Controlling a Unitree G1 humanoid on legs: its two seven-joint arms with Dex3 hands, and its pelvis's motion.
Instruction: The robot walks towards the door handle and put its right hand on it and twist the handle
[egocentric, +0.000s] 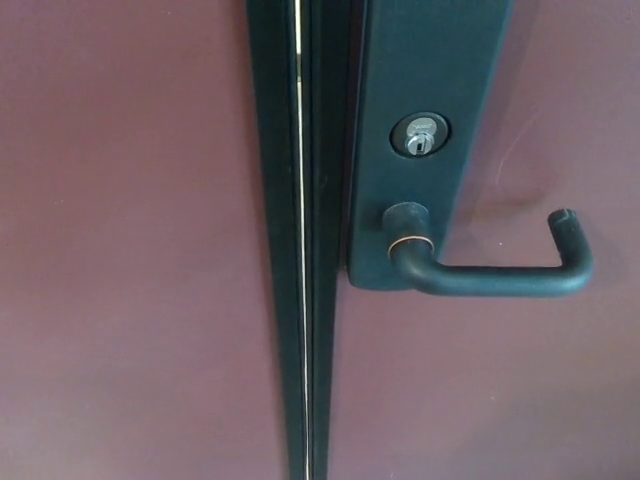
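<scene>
A dark lever door handle (500, 278) runs level to the right from its round hub (407, 228) and bends back toward the door at its far end (566, 228). It is mounted on a tall dark backplate (420, 60) on a maroon door (560, 400). Above the hub sits a silver keyhole cylinder (419, 135). Neither of my hands shows in the head view.
A dark vertical frame strip (300, 240) with a thin bright gap separates the right door from a second maroon panel (120, 240) on the left. The view is very close to the door.
</scene>
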